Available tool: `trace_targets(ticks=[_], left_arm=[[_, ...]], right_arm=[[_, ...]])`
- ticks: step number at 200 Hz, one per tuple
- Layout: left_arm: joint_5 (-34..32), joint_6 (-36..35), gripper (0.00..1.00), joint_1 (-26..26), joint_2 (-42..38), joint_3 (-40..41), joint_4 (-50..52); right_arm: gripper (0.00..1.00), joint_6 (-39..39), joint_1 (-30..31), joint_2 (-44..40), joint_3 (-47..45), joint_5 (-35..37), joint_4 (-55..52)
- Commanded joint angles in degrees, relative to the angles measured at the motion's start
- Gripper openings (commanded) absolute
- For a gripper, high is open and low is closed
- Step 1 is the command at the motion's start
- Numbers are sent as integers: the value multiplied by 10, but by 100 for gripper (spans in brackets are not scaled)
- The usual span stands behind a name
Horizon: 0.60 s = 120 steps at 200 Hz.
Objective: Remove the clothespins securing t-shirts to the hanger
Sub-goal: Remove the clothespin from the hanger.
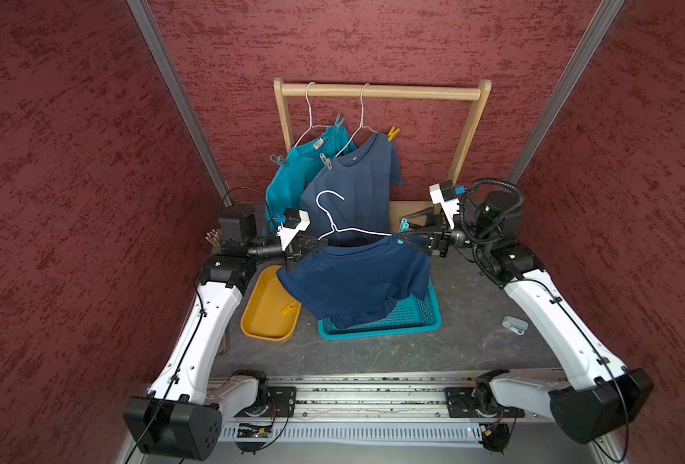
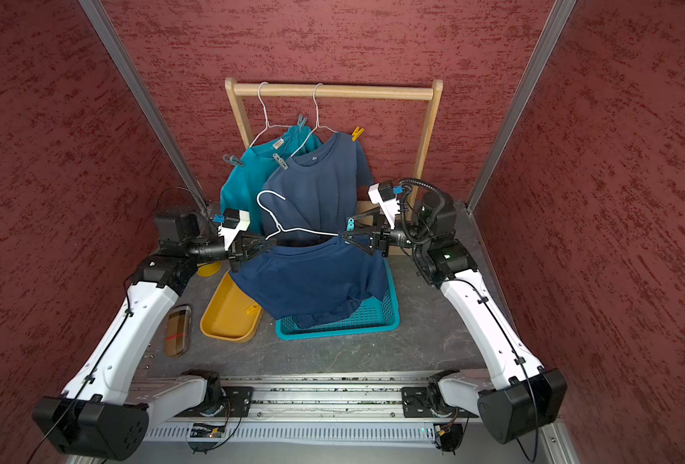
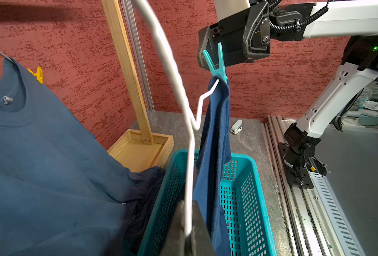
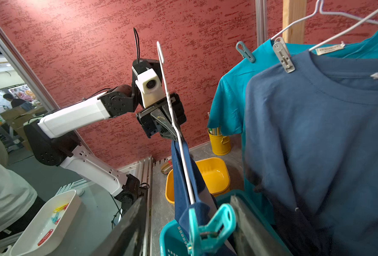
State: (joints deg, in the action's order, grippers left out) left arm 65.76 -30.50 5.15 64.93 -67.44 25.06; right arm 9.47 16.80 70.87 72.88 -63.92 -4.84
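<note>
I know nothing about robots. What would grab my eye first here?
A navy cotton t-shirt hangs on a white wire hanger above a teal perforated plastic basket. The left hand pinches the hanger; the right hand stands open around a teal plastic clothespin on it. Behind, a teal t-shirt and a slate blue t-shirt hang on a wooden rack.

Yellow tub (image 1: 258, 317) beside teal basket (image 1: 413, 315), wooden rack (image 1: 377, 91) behind.

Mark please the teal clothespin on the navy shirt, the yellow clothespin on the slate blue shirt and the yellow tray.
teal clothespin (image 4: 202, 230): right wrist view, near its spring.
yellow clothespin (image 1: 393, 133): a top view, its body.
yellow tray (image 1: 264, 305): a top view, its bare floor.
</note>
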Motion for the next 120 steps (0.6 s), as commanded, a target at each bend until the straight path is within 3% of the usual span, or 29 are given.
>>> trace_targets(ticks=[1,80,120], left_arm=[[16,-10,0,3,-6,-12,-2],[-17,-32,0,25,-8,-15,20],[-28,-34,0,28,-18,-4,18]], right_arm=[[52,34,-5,-2,-19,-34,62],[0,65,-5,-4,-45,-19,108],[0,64,-5,-28,-64,1,117]])
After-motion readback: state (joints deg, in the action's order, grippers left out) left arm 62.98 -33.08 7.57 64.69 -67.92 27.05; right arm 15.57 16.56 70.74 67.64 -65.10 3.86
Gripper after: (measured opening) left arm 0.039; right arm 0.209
